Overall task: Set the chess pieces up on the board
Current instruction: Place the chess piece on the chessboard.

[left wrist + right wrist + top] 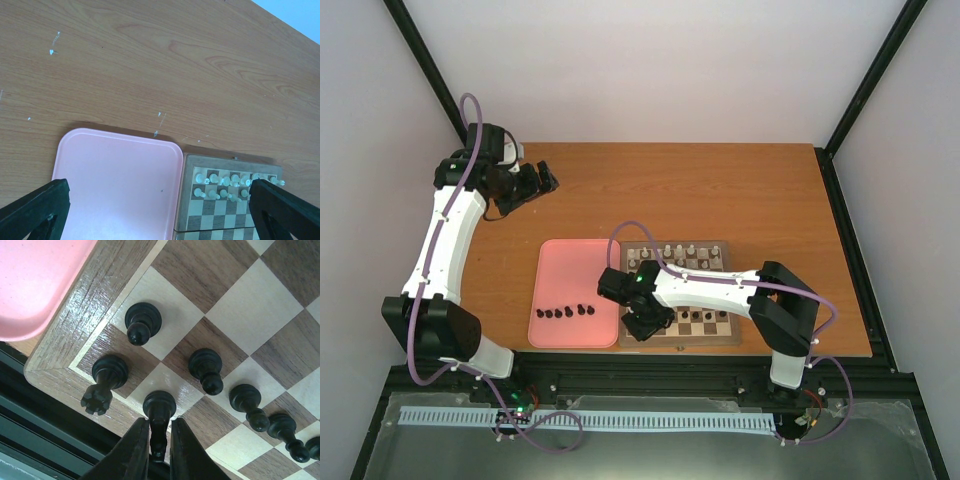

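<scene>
Your right gripper (160, 424) has its jaws a sliver apart around the top of a black piece (159, 404) standing in the edge row of the board (60, 335); you cannot tell whether they pinch it. A black rook (106, 377) stands at its ten o'clock, black pawns (205, 367) run from eleven round to three, and the pink tray (35, 280) lies beyond at ten. Your left gripper (159, 189) hangs wide apart, empty.

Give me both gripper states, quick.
Left gripper: open, empty.
Right gripper: jaws flank a black chess piece standing on the board; gripped or loose, cannot tell.
</scene>
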Controlling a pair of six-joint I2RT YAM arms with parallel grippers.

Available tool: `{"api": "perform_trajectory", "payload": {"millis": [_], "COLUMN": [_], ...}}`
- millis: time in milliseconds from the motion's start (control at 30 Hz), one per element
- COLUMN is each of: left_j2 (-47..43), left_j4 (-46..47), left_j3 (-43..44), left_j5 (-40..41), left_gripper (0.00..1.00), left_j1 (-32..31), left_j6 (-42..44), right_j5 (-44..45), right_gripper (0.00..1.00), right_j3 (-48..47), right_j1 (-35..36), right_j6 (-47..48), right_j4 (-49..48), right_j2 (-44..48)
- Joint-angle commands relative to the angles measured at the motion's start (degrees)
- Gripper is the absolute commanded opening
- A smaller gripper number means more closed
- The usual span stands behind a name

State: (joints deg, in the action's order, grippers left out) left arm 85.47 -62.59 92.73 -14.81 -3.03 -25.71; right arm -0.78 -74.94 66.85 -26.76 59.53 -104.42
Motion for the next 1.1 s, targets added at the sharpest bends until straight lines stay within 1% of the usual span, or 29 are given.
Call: {"api": "perform_trajectory", "payload": {"millis": [0, 233, 500, 633, 700, 767, 833, 1067], "left_j2": [-0.78, -0.81, -1.14, -1.21, -1.24, -1.33, -1.27, -1.63], "left_j4": [0.71, 0.54, 0.54, 0.54, 0.54, 0.62, 0.54, 0.36], "left_j3": [0.87, 1.14, 0.89, 0.95, 1.12, 1.22, 1.35, 1.49], "left_j5": [-0.22, -0.13, -0.06, -0.05, -0.07, -0.17, -0.29, -0.21], "left_gripper": [1.00, 1.00, 1.00, 1.00, 1.00, 1.00, 1.00, 1.00], "left_j1": [-0.30, -0.33, -0.30, -0.32, -0.35, -0.34, -0.26, -0.31], "left_j6": [0.75, 0.75, 0.75, 0.75, 0.75, 0.64, 0.62, 0.67], "right_j5": [1.46, 2.18, 2.58, 3.16, 3.93, 4.07, 3.81, -0.83], "right_gripper": [0.16, 0.23, 0.26, 0.33, 0.39, 0.45, 0.48, 0.49], "right_j3": [-0.71, -1.15, -3.53, -6.63, -8.58, -11.94, -15.45, -26.19], "right_j1": [-0.23, -0.26, -0.22, -0.26, -0.18, -0.31, -0.26, -0.38], "right_j6": [0.01, -0.37, -0.97, -1.20, -0.58, 1.14, 2.80, 9.39], "right_j4": [0.30, 0.83, 3.67, 6.33, 7.56, 7.82, 8.07, 2.15], "right_j2": [-0.39, 1.25, 3.76, 5.75, 6.08, 4.90, 2.30, -9.45]}}
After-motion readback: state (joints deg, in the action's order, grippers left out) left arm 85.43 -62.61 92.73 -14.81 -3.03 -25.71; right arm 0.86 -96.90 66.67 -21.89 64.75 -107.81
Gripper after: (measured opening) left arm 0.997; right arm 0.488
